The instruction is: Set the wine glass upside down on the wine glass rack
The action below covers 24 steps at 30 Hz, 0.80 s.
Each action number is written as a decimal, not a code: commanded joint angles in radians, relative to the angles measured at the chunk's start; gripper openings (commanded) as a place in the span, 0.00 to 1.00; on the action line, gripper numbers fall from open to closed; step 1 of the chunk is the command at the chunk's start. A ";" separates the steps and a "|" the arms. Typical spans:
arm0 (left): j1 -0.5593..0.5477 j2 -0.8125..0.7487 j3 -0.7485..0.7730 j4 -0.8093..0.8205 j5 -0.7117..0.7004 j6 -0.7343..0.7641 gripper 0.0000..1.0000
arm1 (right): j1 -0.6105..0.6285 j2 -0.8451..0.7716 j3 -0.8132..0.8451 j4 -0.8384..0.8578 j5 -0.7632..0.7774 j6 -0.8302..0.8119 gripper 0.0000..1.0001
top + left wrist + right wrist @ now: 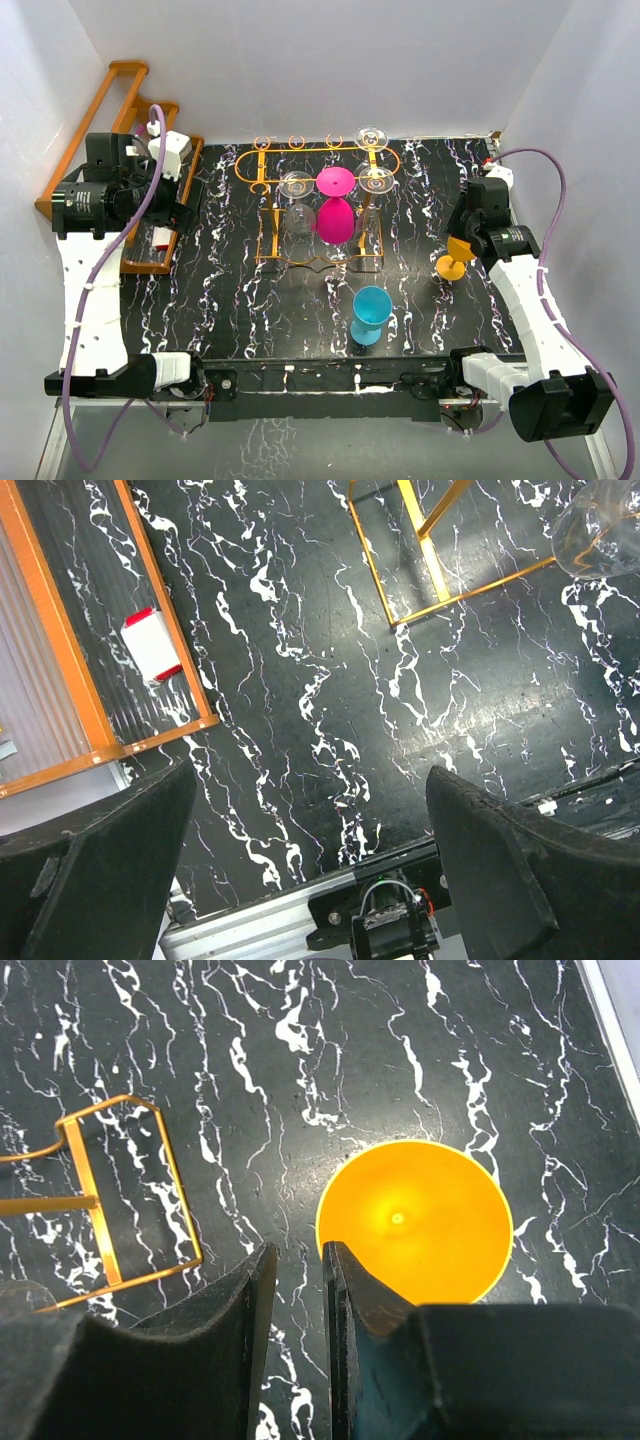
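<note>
1. The left fingers (130,850) stood wide apart above the counter (330,680), holding nothing.
2. The right fingers (350,1295) stood a narrow gap apart, gripping nothing.
3. The orange wine glass (420,1220) stood upright, its rim just beside the right fingers.
4. The wine glass rack (88,1200) stood left of them, apart from the glass.
</note>
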 commanded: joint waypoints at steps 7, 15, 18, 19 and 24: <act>-0.006 0.003 0.002 -0.024 -0.012 0.012 0.97 | -0.005 0.026 -0.039 0.055 0.049 -0.031 0.29; -0.006 0.004 -0.003 -0.023 -0.020 0.017 0.97 | -0.005 0.058 -0.049 0.086 0.054 -0.044 0.29; -0.006 0.002 -0.012 -0.018 -0.031 0.026 0.97 | -0.005 0.066 -0.069 0.109 0.057 -0.049 0.29; -0.006 0.001 -0.015 -0.015 -0.035 0.028 0.97 | -0.005 0.072 -0.073 0.116 0.056 -0.050 0.29; -0.006 -0.001 -0.020 -0.011 -0.041 0.037 0.97 | -0.007 0.092 -0.092 0.143 0.039 -0.050 0.22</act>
